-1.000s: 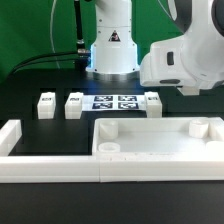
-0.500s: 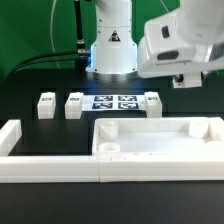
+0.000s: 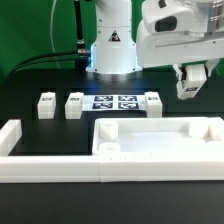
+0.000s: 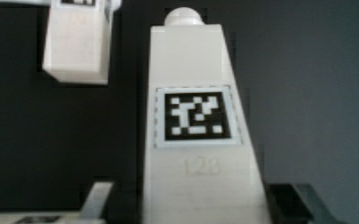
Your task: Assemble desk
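Hand (image 3: 191, 76) is hanging in the upper right of the exterior view, clear of the tabletop (image 3: 20, 112). It is gripping the held leg (image 3: 189, 90), both fingers closed on its sides. In the wrist view the held leg (image 4: 194, 120) is running lengthwise away from the camera. Its tag (image 4: 194, 115) is facing the lens and a rounded peg (image 4: 188, 16) is showing at the far end. The dark fingers (image 4: 293, 197) are pressing its flanks at the near end.

Desk panel (image 3: 150, 140) is lying flat in the lower right of the exterior frame, rim up, just behind the border wall (image 3: 60, 168). Three more legs are sitting in a row across mid-frame. Leftmost leg (image 3: 45, 104) and second leg (image 3: 74, 103) are sitting near each other. Third leg (image 3: 152, 102) is sitting close against the right end of the marker board (image 3: 113, 102); contact is not resolving.

Handling, as judged:
- The legs are looking like stiff, light moulded plastic, not fragile, with smooth faces that may be slipping under a loose pinch.
- Their square flats are suiting parallel fingers. Holding at the end away from the peg, as the hand is doing, is leaving the peg free for seating.
- A tilted leg is likely to bind on entry.
- The panel is looking too wide to span, so the rim edge is seeming the only hold. Nudging it against the wall is probably the easier course.
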Available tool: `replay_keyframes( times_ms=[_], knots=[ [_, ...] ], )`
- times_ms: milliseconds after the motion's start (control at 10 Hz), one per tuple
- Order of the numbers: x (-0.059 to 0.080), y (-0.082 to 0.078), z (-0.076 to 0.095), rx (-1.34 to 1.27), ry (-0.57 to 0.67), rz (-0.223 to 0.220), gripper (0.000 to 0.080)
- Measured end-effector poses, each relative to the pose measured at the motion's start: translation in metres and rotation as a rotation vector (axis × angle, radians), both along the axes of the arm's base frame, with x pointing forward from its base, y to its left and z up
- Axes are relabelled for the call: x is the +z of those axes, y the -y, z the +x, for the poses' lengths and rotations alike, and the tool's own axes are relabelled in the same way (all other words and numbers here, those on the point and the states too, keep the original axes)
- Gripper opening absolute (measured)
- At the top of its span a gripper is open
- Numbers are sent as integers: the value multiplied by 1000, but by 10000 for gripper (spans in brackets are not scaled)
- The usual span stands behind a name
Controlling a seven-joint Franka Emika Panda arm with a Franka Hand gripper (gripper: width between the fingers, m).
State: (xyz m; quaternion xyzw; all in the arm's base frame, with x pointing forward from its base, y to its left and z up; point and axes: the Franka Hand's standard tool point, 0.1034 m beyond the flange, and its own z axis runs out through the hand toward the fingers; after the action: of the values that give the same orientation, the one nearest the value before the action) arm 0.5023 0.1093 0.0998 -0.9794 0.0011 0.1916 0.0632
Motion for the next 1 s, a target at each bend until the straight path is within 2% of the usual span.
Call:
replay_keyframes(
  times_ms=[300, 400, 600, 700, 800, 1000],
  knots=[
    [41, 2, 35, -12, 169, 3, 288],
    [45, 1, 48, -23, 266, 3, 288],
    [41, 2, 47, -35, 385, -4, 288],
    [41, 2, 51, -42, 463, -6, 288],
    [41, 3, 51, -44, 495, -8, 288],
    [60, 13, 74, 2, 494, -2, 288]
  ],
)
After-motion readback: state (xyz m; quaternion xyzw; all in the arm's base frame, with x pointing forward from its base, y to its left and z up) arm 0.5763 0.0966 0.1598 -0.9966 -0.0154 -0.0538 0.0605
